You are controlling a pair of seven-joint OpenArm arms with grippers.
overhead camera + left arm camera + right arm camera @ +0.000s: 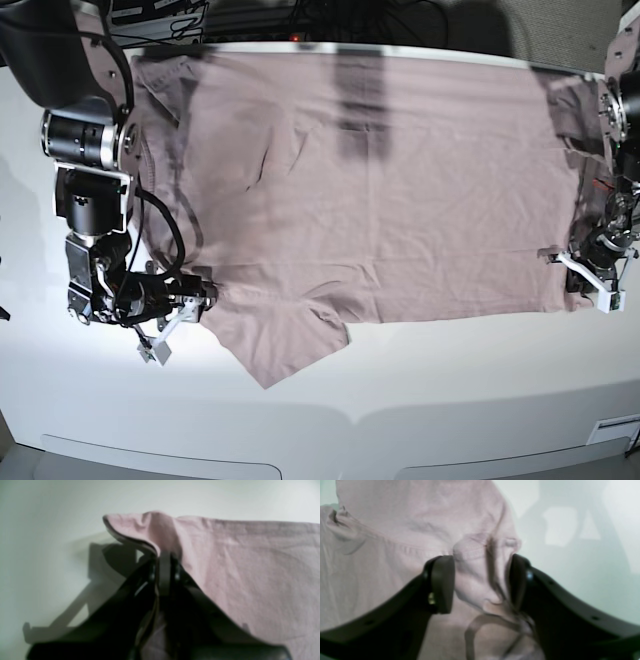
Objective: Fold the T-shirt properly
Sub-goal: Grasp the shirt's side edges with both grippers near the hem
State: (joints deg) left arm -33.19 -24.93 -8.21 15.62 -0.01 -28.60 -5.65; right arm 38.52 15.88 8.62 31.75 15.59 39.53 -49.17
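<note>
We see the T-shirt [380,190] as plain dusty pink-mauve, no print, w/ darker grey shadow bands at top centre of the base view. Table [420,390] is white, faintly greenish in the wrist views. Left gripper [163,562] is black; right gripper [480,580] is black too, w/ a small brass-coloured screw on its left pad. Arm at upper left of base view: black and silver.

white table [420,400], dark cables [300,12]
</note>
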